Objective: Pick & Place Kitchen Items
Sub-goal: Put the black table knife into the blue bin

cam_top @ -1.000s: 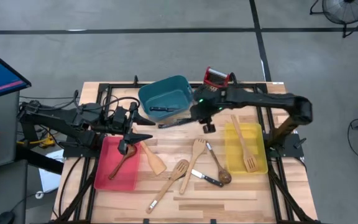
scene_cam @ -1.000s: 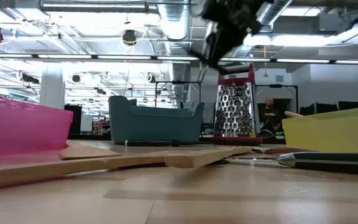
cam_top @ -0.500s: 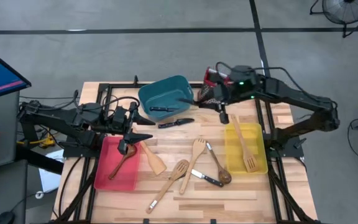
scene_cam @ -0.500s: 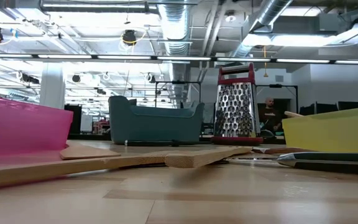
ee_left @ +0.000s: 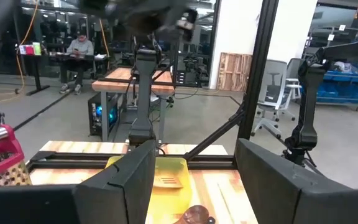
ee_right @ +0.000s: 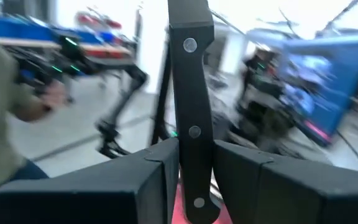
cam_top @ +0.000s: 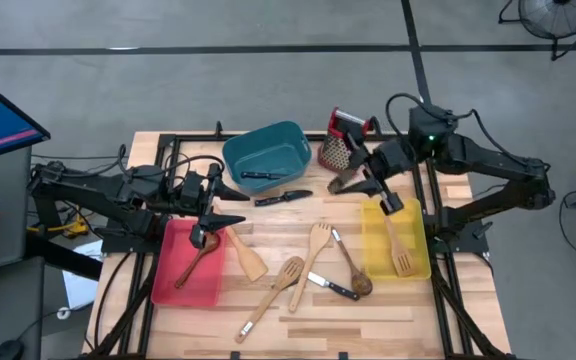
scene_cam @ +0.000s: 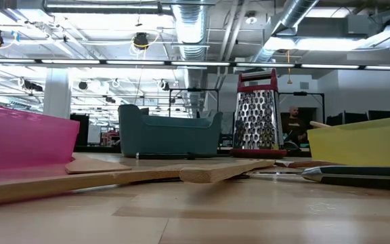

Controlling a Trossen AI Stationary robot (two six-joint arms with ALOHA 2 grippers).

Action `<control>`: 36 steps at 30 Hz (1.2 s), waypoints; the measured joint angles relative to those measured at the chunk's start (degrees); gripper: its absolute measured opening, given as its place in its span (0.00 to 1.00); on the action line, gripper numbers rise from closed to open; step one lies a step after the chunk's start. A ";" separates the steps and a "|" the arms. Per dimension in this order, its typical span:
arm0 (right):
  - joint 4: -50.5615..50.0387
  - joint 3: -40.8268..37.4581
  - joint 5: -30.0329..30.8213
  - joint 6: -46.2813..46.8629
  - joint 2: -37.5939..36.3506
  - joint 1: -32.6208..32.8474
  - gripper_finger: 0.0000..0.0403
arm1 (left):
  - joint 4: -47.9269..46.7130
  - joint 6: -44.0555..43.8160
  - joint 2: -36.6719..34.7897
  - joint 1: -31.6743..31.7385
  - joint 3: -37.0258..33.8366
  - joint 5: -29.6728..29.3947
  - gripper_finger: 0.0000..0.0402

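The right claw (ee_right: 194, 168) was clamped on the black riveted handle of a knife (ee_right: 191, 124), which stood upright between its fingers in the wrist view. From above, that claw (cam_top: 371, 180) hung just beside the grater (cam_top: 340, 140) and near the far end of the yellow bin (cam_top: 368, 240), which held a pale spatula (cam_top: 398, 245).

The teal bin (cam_top: 265, 152) held another knife (cam_top: 258, 176), so it looked the likelier home for this one (a guess from how things were sorted, no more). To do the carry well, the grip should stay firm on the handle. The arm should travel high enough to clear the grater and the bin wall. The blade should be lowered inside the bin before the fingers part, since a drop from height could bounce it out.

A third knife (cam_top: 283, 197) lay on the table just in front of the teal bin, and more wooden utensils (cam_top: 313, 255) lay loose between the bins.

The left claw (cam_top: 208, 218) waited with fingers spread, holding nothing, over the far edge of the red bin (cam_top: 193, 285).
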 joint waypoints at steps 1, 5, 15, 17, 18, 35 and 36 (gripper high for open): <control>1.52 0.00 -1.55 0.83 0.00 0.67 0.23 | -0.01 0.00 0.00 0.00 0.00 0.00 0.51; 8.31 0.00 -8.81 3.11 -0.02 3.16 0.23 | -0.01 0.99 0.00 0.00 0.00 0.00 0.51; 17.85 0.00 -12.78 7.06 -0.04 5.99 0.23 | -0.01 1.01 0.00 0.00 0.00 0.00 0.51; 17.51 0.00 -12.32 7.06 -0.04 5.99 0.23 | -0.01 1.01 0.00 0.00 0.00 0.00 0.51; 16.89 0.00 -10.91 7.06 -0.04 5.99 0.23 | -0.01 1.01 0.00 0.00 0.00 0.00 0.51; 2.78 0.02 67.94 -12.32 7.55 5.25 0.23 | 0.06 0.96 0.00 0.00 0.00 -0.01 0.51; 2.71 0.00 70.95 -13.26 8.62 5.07 0.23 | 0.14 0.98 0.00 0.00 0.00 -0.01 0.51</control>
